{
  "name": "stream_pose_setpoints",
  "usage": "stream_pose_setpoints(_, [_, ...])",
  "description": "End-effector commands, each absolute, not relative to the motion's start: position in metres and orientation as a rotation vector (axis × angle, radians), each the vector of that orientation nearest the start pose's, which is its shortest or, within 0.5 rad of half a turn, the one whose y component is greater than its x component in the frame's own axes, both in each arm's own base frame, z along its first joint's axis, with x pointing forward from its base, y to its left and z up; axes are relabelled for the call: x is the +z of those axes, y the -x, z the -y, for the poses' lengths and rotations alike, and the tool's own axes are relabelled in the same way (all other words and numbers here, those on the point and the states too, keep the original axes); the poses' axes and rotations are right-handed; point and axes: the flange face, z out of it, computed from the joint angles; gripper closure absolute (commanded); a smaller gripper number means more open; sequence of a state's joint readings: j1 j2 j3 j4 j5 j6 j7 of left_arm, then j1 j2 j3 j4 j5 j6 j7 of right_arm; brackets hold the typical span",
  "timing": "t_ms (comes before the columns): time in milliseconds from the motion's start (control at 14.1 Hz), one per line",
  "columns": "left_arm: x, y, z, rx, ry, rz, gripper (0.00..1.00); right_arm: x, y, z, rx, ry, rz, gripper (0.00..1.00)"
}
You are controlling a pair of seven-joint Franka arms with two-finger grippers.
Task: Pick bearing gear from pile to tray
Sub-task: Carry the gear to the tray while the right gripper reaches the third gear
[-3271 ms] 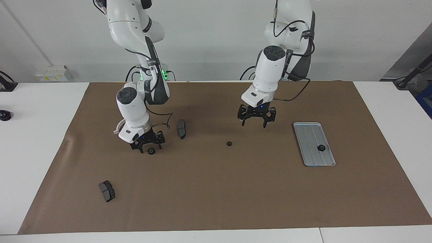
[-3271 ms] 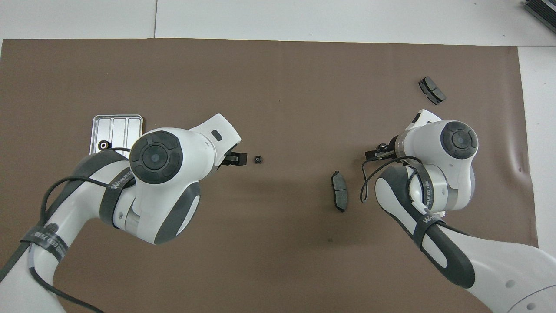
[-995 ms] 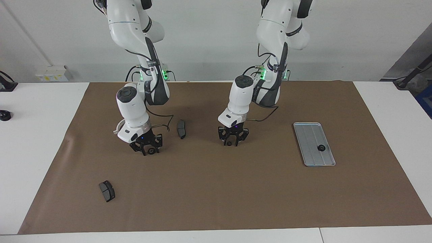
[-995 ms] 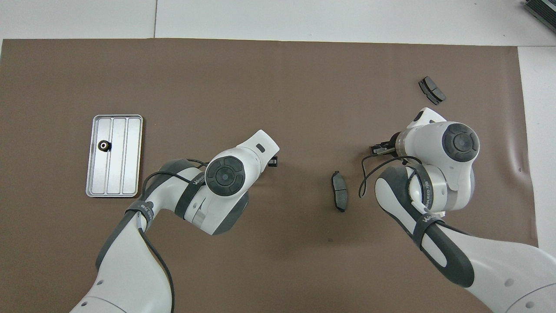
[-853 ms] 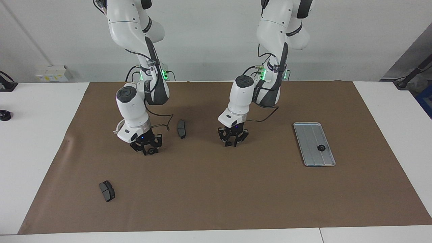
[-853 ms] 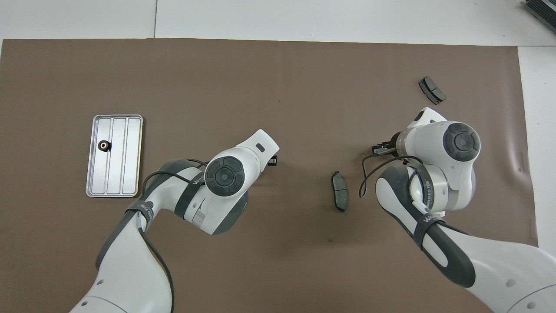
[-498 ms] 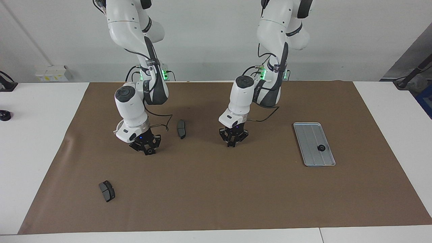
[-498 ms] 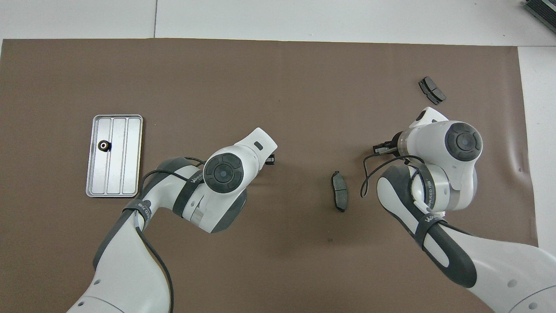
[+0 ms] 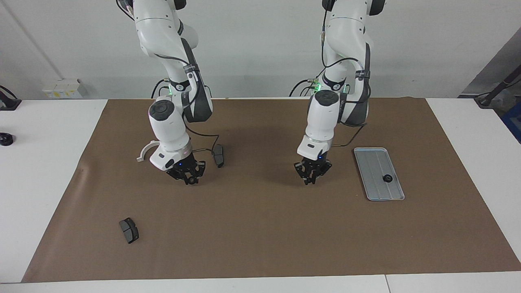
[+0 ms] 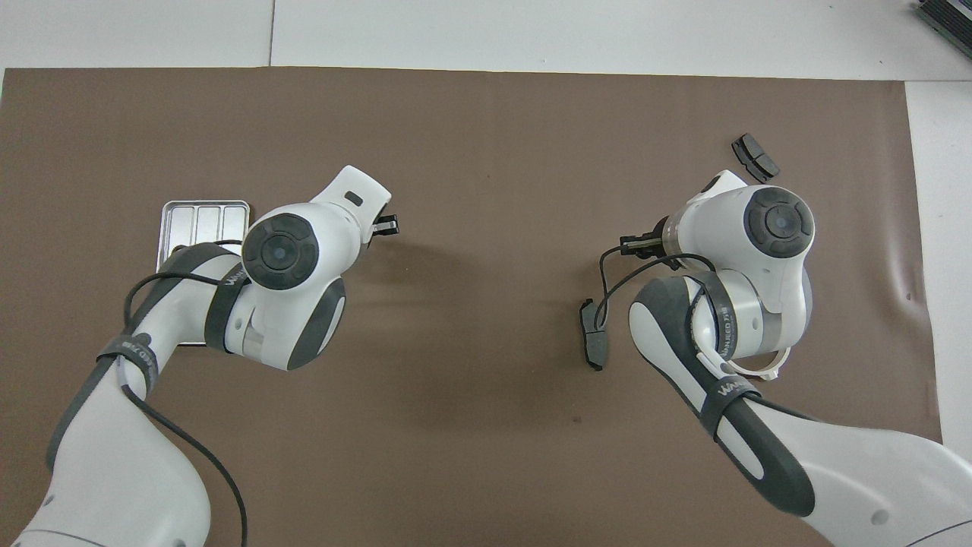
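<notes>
The silver tray [image 9: 372, 162] lies on the brown mat toward the left arm's end, with one black ring [image 9: 387, 178] in it. In the overhead view my left arm covers part of the tray [image 10: 199, 216]. My left gripper [image 9: 312, 179] is shut on a small black ring, held just over the mat beside the tray; it also shows in the overhead view [image 10: 387, 225]. My right gripper [image 9: 188, 178] is shut on another black ring, low over the mat near a dark brake pad [image 9: 219, 155]. Both held rings are mostly hidden by the fingers.
A white half-ring bracket [image 9: 145, 147] lies by the right arm's wrist. A second brake pad [image 9: 129, 230] lies farther from the robots toward the right arm's end. The brown mat [image 9: 260, 228] covers most of the white table.
Both grippers closed on the black rings that lay on the mat. The left gripper then carried its ring toward the tray. The right gripper lifted and shifted toward the middle of the mat.
</notes>
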State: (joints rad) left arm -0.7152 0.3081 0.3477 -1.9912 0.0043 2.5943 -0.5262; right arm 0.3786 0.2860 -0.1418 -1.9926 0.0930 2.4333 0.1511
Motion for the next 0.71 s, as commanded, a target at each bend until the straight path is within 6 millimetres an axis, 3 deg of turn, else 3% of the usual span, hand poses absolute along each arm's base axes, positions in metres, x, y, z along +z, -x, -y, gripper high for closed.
stream_pose_setpoints(0, [0.366, -0.608, 0.180, -0.535, 3.091, 0.171, 1.00, 0.359, -0.597, -0.198, -0.222, 3.041, -0.086, 1.00])
stream_pose_setpoints(213, [0.370, -0.627, 0.115, -0.541, 3.058, 0.119, 1.00, 0.366, -0.590, -0.228, -0.227, 3.027, -0.116, 1.00])
stream_pose_setpoints(498, [0.366, -0.634, 0.028, -0.487, 3.024, -0.011, 1.00, 0.365, -0.580, -0.251, -0.211, 3.019, -0.165, 1.00])
stream_pose_setpoints(640, [0.363, -0.633, 0.010, -0.473, 3.051, -0.039, 1.00, 0.367, -0.566, -0.287, -0.225, 2.996, -0.203, 1.00])
